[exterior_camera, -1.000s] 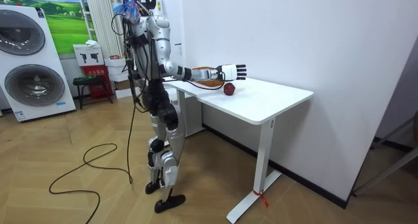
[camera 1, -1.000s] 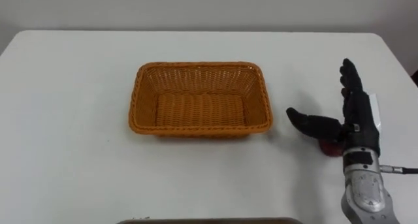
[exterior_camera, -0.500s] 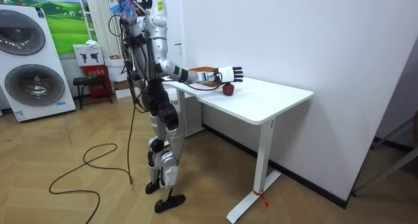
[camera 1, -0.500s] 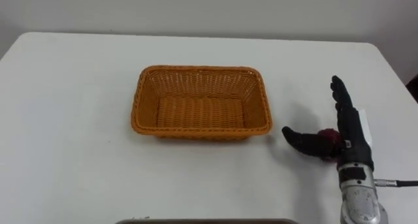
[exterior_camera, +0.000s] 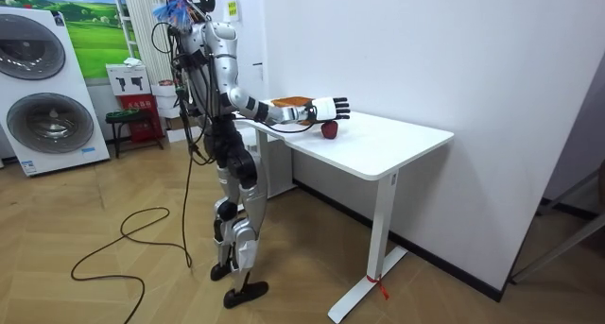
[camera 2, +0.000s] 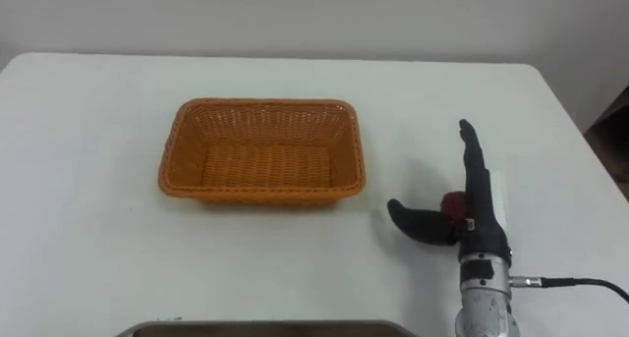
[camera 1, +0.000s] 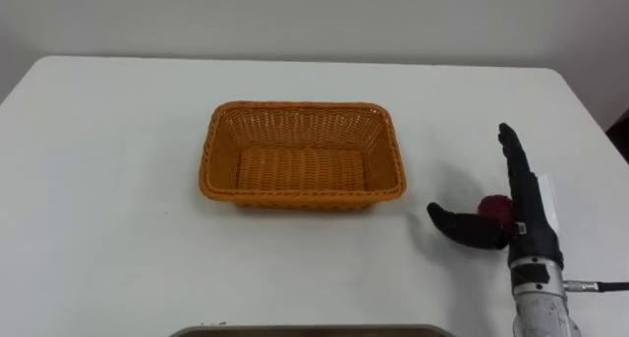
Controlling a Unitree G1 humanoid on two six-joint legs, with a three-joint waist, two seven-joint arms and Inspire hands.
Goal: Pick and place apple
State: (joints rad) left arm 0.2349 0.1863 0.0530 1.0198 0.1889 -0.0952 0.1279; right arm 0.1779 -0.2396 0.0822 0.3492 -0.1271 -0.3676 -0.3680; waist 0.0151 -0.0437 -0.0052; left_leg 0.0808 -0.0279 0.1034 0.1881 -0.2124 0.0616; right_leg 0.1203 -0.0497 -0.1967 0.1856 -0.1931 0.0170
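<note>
Left eye view: the wicker basket (camera 1: 300, 109) is sitting near the middle of the white table (camera 1: 98, 180). Toward 4 o'clock from it, the right robot hand (camera 1: 529, 219) is standing on edge, with its fingers straight and pointing to 12 o'clock and its thumb spread out toward 9 o'clock. The red apple (camera 1: 494, 207) is lying on the table in the crook between thumb and fingers, unclasped.

Room view: the robot is standing at the table's long side, reaching its right arm over the top. The apple is lying at 6 o'clock of the spread robot hand.

Right eye view: the apple is peeking out at 10 o'clock of the palm.
</note>
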